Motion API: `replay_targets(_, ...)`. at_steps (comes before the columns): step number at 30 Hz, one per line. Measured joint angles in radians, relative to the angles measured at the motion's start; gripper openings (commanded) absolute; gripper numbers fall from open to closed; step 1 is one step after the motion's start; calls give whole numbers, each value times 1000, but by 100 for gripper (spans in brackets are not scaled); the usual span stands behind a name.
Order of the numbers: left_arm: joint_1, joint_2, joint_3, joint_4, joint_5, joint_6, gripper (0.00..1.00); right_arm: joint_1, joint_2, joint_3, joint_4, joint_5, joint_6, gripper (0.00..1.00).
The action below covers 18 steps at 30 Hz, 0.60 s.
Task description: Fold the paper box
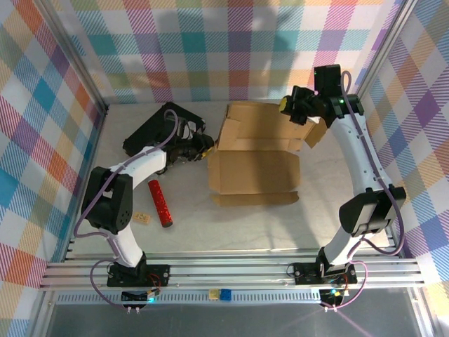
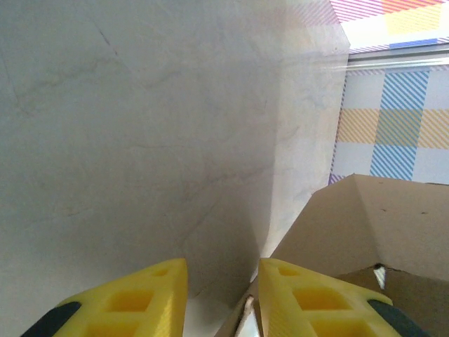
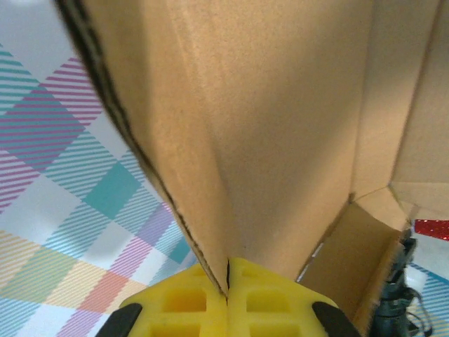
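1. The box (image 1: 254, 175) lay mid-table (image 1: 231, 228), a brown cardboard sheet only partly folded.
2. Its near panel lay flat, long side running left to right. The far panel stood raised behind it, its inner face turned toward the arm bases. From near edge to far edge, the sheet ran away from you.
3. A side flap stuck out at the far right corner, by your right gripper (image 1: 298, 109).
4. Your right gripper was closed on the box at that far right corner. In the right wrist view, its yellow fingertips (image 3: 226, 277) met with a cardboard edge (image 3: 280, 126) pinched between them.
5. Your left gripper (image 1: 205, 146) sat low at the box's left edge, pointing toward it.
6. In the left wrist view, its jaws (image 2: 223, 270) stood narrowly apart, with bare table showing between them. A cardboard corner (image 2: 379, 217) rose just beside the right finger (image 2: 316, 295). You could not tell whether it touched.
7. A black case (image 1: 151, 130) lay far left, behind the left arm.
8. A red tube (image 1: 160, 203) lay near left, well apart from the box, with a small wooden block (image 1: 142, 218) just beside it.
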Motion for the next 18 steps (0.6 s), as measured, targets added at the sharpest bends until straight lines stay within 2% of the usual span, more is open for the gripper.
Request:
replay_targets(14,-51,-17,-13,65,-34,-38,37,-39,6,15,33,-37,100,0)
replay_targets(18,-64,-49,-15,50,-74,-23,44,-54,12,16,39,-46,110,0)
